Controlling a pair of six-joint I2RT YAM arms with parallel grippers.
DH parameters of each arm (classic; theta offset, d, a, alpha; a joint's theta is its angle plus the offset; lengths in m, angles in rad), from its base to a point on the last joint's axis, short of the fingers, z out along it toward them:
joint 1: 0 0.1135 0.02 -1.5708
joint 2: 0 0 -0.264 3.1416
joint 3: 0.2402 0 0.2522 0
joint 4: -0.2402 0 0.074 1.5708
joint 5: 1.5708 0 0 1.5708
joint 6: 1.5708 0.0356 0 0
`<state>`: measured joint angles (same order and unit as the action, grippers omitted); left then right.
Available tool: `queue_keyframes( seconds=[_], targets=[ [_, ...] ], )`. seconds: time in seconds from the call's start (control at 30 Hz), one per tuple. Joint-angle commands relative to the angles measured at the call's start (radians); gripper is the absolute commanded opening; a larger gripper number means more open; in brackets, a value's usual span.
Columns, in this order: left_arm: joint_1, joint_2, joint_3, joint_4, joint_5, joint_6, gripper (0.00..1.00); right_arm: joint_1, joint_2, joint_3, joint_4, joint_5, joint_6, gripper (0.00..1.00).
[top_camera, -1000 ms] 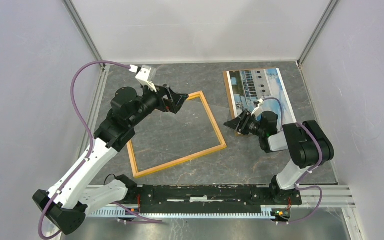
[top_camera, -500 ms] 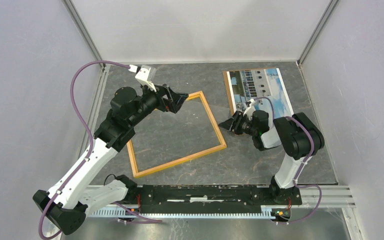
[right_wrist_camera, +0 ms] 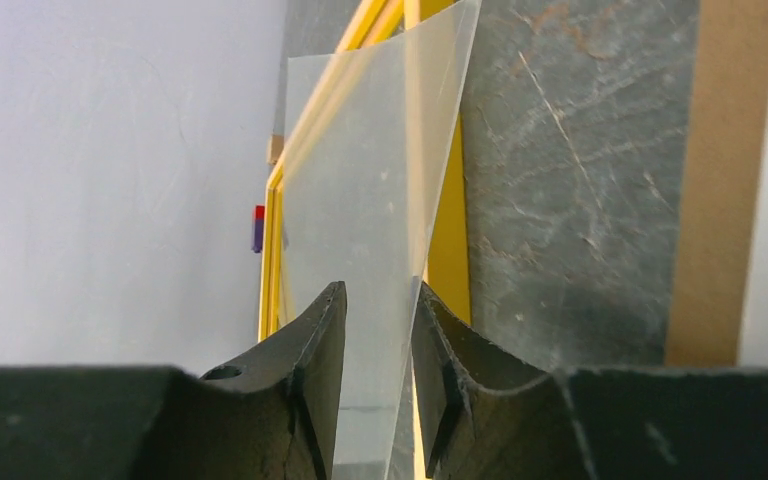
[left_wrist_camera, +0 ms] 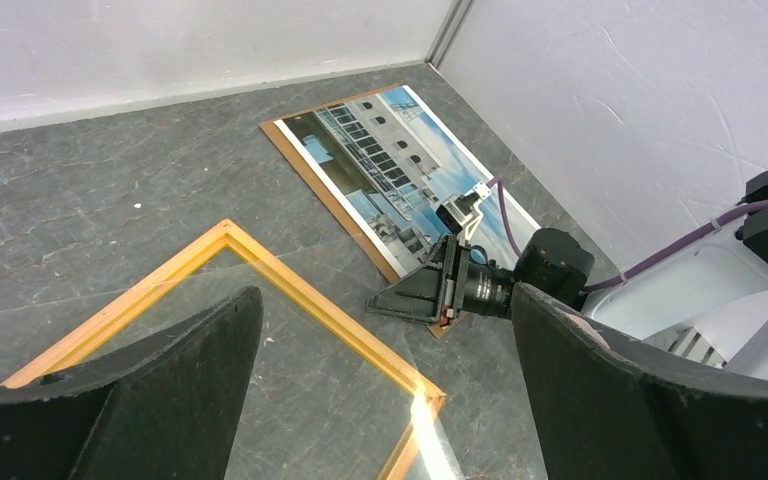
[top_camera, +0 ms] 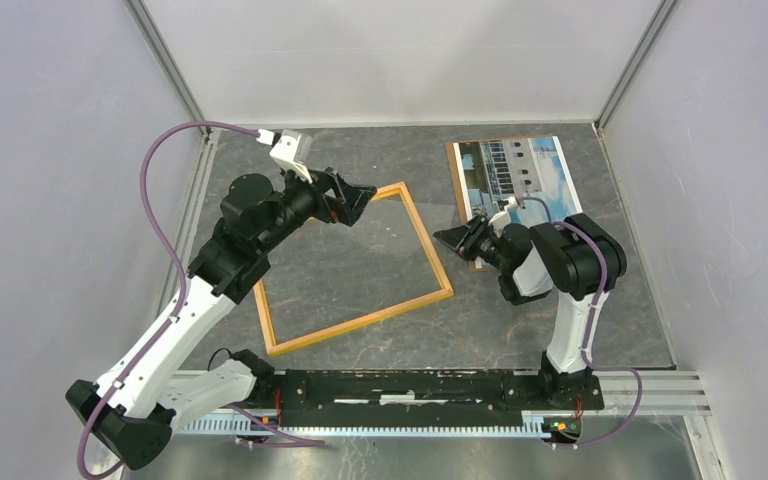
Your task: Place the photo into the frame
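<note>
Wood frame [top_camera: 360, 318], one, one photo [top_camera: 535, 170] laid on one brown board [top_camera: 456, 175], one clear sheet [right_wrist_camera: 380, 190] flanked by right gripper [right_wrist_camera: 378, 290], grip unclear, left gripper [top_camera: 363, 205] spread wide

At centre, the light orange-yellow wooden picture frame [top_camera: 360, 321] looks smooth, lightly satin. Upper right, the white-edged paper photo print [top_camera: 520, 170] lies smooth over a plain brown backing board [right_wrist_camera: 720, 180], matt and card-like. The clear plastic sheet [right_wrist_camera: 380, 200] is slick, catching glare. The dark grey stone-look tabletop [top_camera: 390, 150]: matt, veined.
</note>
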<state>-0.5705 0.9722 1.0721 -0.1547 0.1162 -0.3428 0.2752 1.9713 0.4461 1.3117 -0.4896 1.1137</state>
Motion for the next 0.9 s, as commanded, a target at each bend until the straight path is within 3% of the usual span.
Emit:
queue_keyframes(
  seconds=[0.0,0.37,0.57,0.7,0.87],
  targets=[
    [0.009,-0.004,-0.004,0.046,0.022,-0.061,1.0,0.022,0.029,0.058,0.106,0.036,0.04,0.36],
    [0.015,-0.003,-0.006,0.047,0.028,-0.067,1.0,0.1,0.06,0.148,0.056,0.11,0.001,0.33],
    [0.017,0.0,-0.008,0.049,0.026,-0.067,1.0,0.106,0.024,0.194,-0.018,0.099,-0.024,0.16],
    [0.02,0.006,-0.012,0.05,0.01,-0.054,1.0,0.101,0.018,0.276,-0.136,0.0,-0.044,0.01],
    [0.04,0.024,-0.015,0.051,0.009,-0.057,1.0,0.08,0.113,0.424,-0.162,-0.245,0.069,0.0]
  ],
)
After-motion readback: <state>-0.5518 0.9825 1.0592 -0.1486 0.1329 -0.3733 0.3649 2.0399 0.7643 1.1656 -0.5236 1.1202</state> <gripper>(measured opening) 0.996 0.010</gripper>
